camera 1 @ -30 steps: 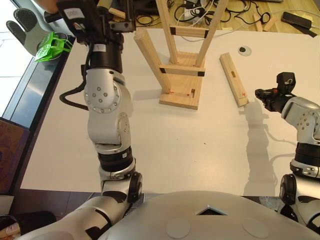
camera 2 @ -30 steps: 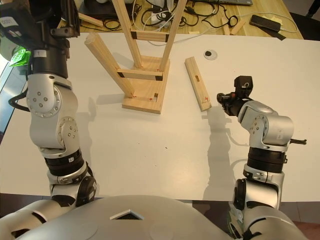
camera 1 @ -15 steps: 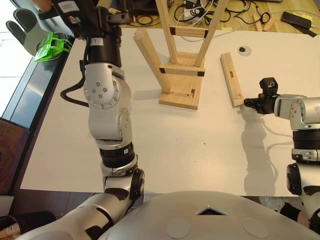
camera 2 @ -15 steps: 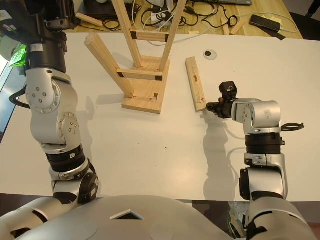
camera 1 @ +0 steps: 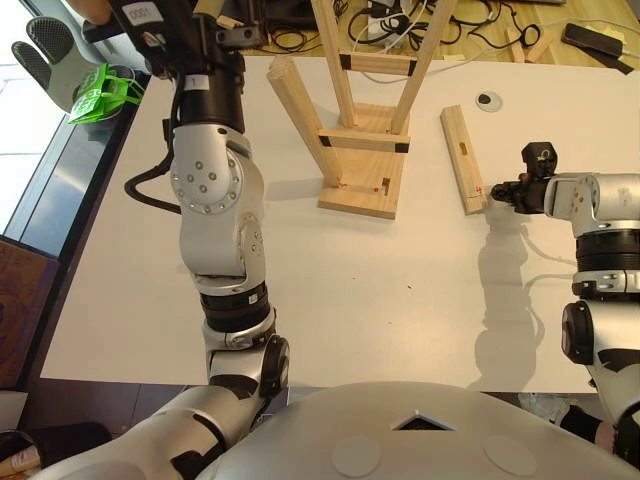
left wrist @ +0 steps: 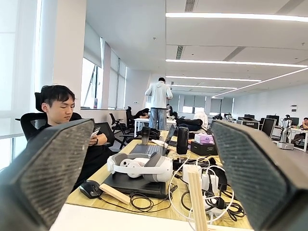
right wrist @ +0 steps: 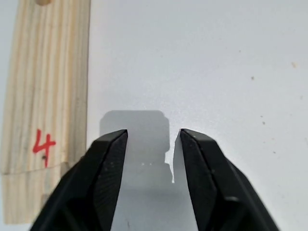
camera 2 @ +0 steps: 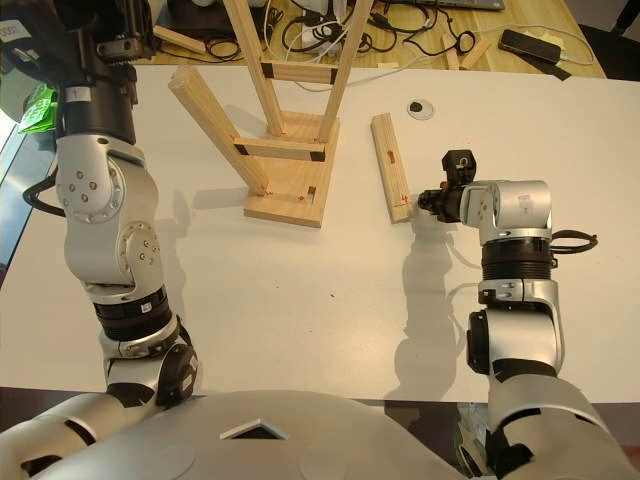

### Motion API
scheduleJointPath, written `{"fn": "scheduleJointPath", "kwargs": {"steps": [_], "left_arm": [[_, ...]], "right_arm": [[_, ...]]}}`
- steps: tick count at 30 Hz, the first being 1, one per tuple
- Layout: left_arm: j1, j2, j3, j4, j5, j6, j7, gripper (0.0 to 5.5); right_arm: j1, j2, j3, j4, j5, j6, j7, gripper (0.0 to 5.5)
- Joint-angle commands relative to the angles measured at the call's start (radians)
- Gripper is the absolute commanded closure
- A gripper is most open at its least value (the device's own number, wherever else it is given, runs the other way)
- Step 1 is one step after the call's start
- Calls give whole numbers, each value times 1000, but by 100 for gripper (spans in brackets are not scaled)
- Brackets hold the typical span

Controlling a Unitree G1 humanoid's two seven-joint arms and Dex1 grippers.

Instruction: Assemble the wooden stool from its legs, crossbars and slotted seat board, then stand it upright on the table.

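Slightly apart, right fingers (right wrist: 108, 178) beside loose leg (camera 1: 465, 160); left fingers (left wrist: 48, 168) wide; stool (camera 1: 365, 150) partly off-frame.

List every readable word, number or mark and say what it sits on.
"4", red, handwritten, on the loose wooden leg.
Too small to read: the white label on the left arm.
Too small to read: red marks on the seat board.

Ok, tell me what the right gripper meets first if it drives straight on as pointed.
Probably the table between its open fingers; the right gripper sits beside the numbered end of the loose leg, which one finger might clip.
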Motion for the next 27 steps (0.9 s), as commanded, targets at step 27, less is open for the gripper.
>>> {"fn": "scheduleJointPath", "kwargs": {"steps": [27], "left_arm": [[-59, 30, 78, 25, -6, -4, 6, 99]], "right_arm": [[-89, 37, 37, -6, -50, 12, 19, 548]]}}
